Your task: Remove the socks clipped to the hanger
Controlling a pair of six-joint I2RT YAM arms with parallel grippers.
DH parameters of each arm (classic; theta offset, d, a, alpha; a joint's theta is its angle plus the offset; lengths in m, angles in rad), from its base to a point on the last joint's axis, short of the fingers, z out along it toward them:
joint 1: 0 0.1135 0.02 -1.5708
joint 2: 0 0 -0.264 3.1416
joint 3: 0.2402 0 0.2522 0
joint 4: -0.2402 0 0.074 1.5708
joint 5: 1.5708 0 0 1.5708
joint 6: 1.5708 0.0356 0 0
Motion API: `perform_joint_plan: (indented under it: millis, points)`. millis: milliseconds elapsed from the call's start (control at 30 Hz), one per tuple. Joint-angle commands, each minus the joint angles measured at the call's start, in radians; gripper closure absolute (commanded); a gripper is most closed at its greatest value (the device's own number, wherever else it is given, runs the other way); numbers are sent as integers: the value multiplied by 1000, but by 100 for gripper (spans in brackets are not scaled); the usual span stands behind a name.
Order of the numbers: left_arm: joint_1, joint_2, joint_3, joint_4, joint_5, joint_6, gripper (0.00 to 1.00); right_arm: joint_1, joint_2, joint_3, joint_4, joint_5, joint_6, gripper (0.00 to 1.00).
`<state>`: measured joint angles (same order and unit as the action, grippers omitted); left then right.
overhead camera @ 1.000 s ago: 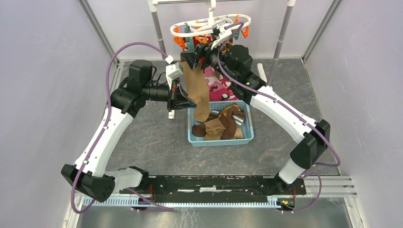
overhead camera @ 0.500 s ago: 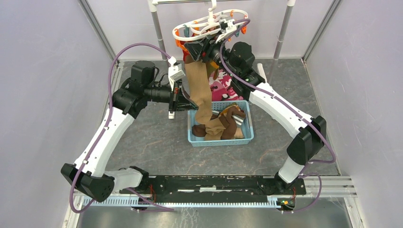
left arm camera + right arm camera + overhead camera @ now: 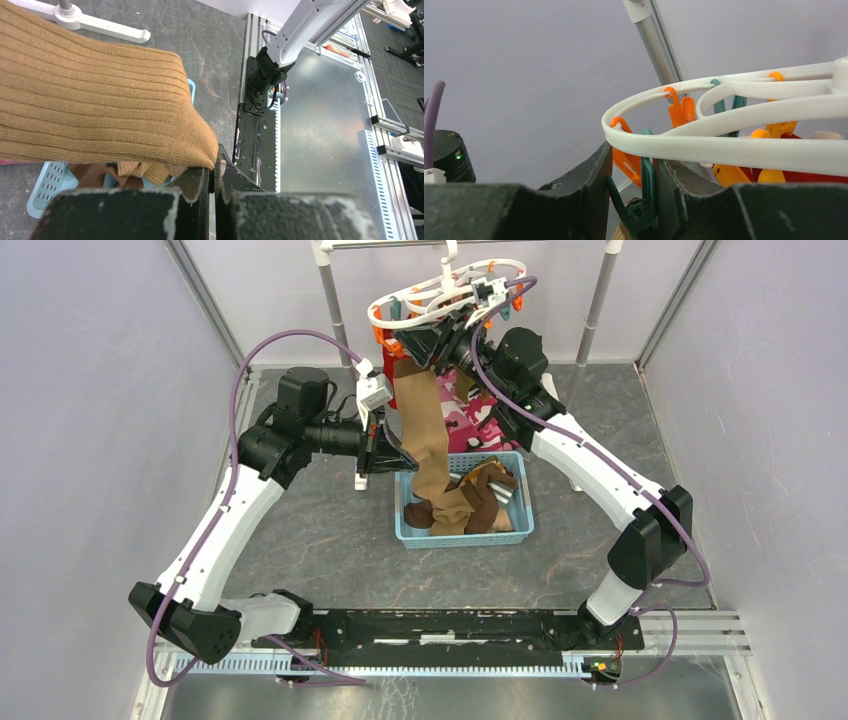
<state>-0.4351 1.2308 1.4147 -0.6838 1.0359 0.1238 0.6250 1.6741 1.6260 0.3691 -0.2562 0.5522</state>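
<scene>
Right gripper risen, jaws pinching teal plastic clip between them to release; left gripper clamped on tan ribbed fabric sock for pull.

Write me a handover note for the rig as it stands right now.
Left gripper: shut on the tan sock, pinching its edge.
Right gripper: fingers either side of the teal clip on the hanger; squeeze not confirmed.
Done: several brown socks in the blue basket.
To do: release that clip, drop the tan sock in; something red hangs under the hanger too.
</scene>
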Motion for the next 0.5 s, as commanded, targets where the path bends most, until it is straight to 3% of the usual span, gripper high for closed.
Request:
perform_joint_plan:
  millis: [0,67,167,333,467]
  points:
    - [-7,-1,35,20,-17,-37,98,-7,-36,6,57,-41,34,72]
    - [-8,-3,24,40,-20,-45,98,-10,-35,11,55,-42,41,84]
    - [-20,11,15,63,-24,-56,98,-20,-34,24,43,-53,52,92]
    - [-60,55,18,87,-53,-50,98,-42,-38,53,3,-70,58,100]
    - [-86,103,23,98,-73,-35,98,-56,-48,57,-22,-81,51,100]
